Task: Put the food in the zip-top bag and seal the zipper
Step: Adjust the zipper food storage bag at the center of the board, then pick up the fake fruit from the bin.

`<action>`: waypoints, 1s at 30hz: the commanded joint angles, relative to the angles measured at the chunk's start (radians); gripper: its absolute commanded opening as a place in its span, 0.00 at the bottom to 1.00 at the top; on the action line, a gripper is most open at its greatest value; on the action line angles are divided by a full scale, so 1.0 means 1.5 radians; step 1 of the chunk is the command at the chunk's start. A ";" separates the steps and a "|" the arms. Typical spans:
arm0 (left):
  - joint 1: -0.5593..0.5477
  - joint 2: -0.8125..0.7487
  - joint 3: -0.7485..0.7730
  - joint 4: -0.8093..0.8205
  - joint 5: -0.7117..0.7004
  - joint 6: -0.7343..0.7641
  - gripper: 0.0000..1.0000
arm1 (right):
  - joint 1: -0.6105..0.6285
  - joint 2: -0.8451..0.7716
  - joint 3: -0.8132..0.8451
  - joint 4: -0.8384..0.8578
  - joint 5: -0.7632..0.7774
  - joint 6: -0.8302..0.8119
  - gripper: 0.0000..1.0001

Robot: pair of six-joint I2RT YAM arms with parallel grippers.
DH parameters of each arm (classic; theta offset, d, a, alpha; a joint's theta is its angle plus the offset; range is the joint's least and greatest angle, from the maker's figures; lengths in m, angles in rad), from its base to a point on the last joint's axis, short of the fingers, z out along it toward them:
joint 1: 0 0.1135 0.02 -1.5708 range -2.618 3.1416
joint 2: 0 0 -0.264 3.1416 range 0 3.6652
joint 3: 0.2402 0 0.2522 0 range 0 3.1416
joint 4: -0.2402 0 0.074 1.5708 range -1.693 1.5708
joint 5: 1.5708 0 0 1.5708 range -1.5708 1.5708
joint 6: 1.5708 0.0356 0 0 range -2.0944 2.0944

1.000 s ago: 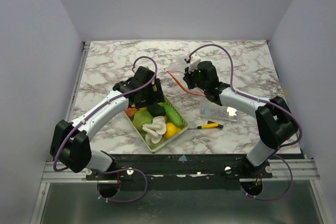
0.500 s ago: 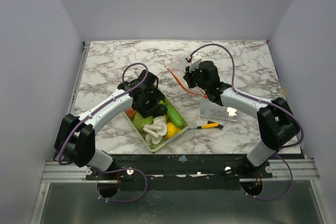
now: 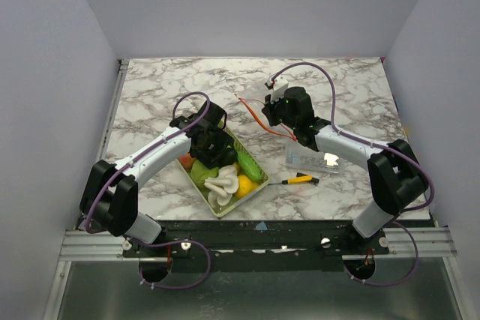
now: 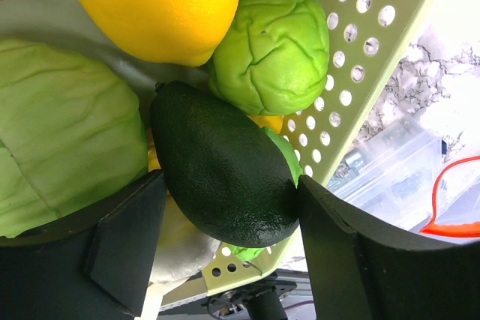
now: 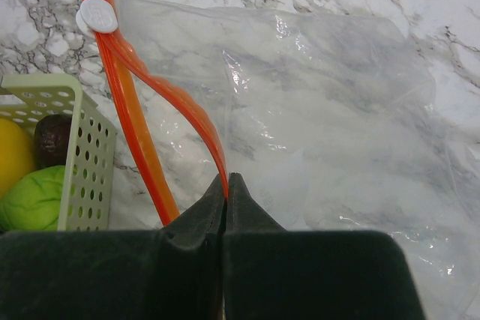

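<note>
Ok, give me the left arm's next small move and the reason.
Probably squeeze the left end effector shut on the dark avocado: its fingers flank it in the basket, whether gripping is unclear. The right end effector pinches the zipper.

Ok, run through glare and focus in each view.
Top external: even light, sharp, one white glare spot on the clear box. Left wrist: avocado crisp, left tool shadowed. Right wrist: bag glints; right tool, pinching the zipper, dark, slightly soft.
</note>
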 commanded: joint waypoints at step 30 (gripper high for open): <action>-0.032 0.033 0.088 -0.091 -0.112 0.072 0.96 | -0.002 -0.011 -0.001 -0.001 -0.020 -0.009 0.01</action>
